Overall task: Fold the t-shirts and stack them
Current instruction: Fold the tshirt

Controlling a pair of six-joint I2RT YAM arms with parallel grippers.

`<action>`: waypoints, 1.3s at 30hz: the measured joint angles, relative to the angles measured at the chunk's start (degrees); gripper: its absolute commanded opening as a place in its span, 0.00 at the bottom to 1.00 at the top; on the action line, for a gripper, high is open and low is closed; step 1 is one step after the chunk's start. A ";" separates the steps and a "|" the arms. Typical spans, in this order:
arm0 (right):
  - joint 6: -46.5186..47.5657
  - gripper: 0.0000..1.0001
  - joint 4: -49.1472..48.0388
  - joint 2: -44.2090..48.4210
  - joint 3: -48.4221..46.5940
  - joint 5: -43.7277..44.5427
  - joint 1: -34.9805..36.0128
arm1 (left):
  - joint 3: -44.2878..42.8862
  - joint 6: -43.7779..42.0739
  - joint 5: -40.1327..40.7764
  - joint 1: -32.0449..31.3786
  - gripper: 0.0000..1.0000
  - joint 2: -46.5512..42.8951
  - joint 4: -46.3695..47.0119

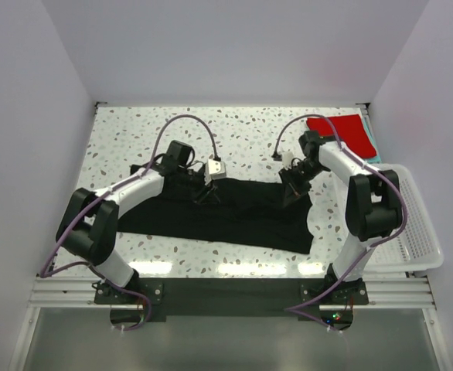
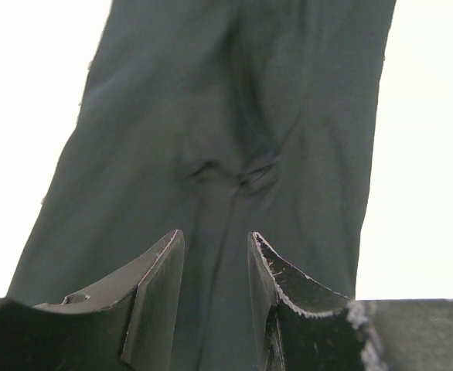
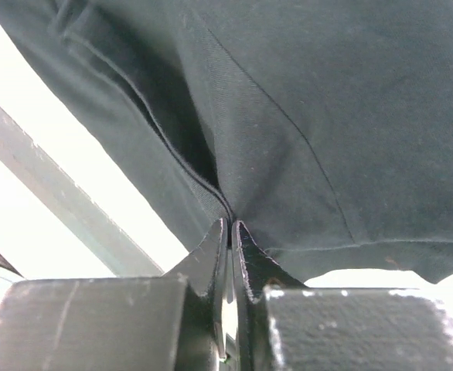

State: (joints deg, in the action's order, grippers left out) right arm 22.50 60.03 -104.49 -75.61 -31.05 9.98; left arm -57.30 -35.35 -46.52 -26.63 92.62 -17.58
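A black short-sleeved cloth t-shirt (image 1: 234, 220) lies stretched across the white speckled bench (image 1: 134, 131). It runs from near the left edge almost to the right edge and sits closer to the near edge than to the far one. Its near hem slants towards the near right corner.

The left end effector (image 1: 206, 193) is over the shirt's body, left of the middle. In the left wrist view its fingers (image 2: 165, 286) stand apart with a narrow gap. Black cloth (image 2: 234, 93) shows in that gap, with a small pucker just beyond the tips. Whether the cloth is caught there I cannot tell.

The right end effector (image 1: 292, 192) is at the shirt's far edge near its right end. In the right wrist view its jaws are pressed together, pinching a seamed fold of the black cloth (image 3: 327, 116) at the tips (image 3: 230, 222).

A folded bright red cloth t-shirt (image 1: 342, 131) lies flat in the far right corner of the bench. A sliver of teal cloth t-shirt (image 1: 372, 145) shows along its right side, under it. A white plastic mesh basket (image 1: 431, 247) sits at the right edge towards the near corner.
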 measured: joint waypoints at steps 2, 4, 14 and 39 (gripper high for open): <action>1.36 0.11 0.68 1.66 1.64 0.44 0.85 | 0.13 0.46 -0.24 1.70 0.44 -0.44 -0.26; 2.27 0.11 0.76 2.67 3.26 1.36 1.86 | 0.74 0.83 -0.26 2.80 0.44 -0.96 -0.33; 2.34 0.25 0.15 2.82 4.76 4.35 2.75 | 2.58 1.66 -0.79 2.99 0.44 -1.77 -1.46; 2.40 0.00 3.21 2.93 2.32 4.28 4.31 | 2.82 1.68 -0.87 3.54 0.44 -2.12 -2.43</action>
State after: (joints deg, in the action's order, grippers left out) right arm 24.91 63.24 -101.56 -73.30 -26.76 14.28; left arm -54.48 -33.67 -47.40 -23.09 90.50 -20.01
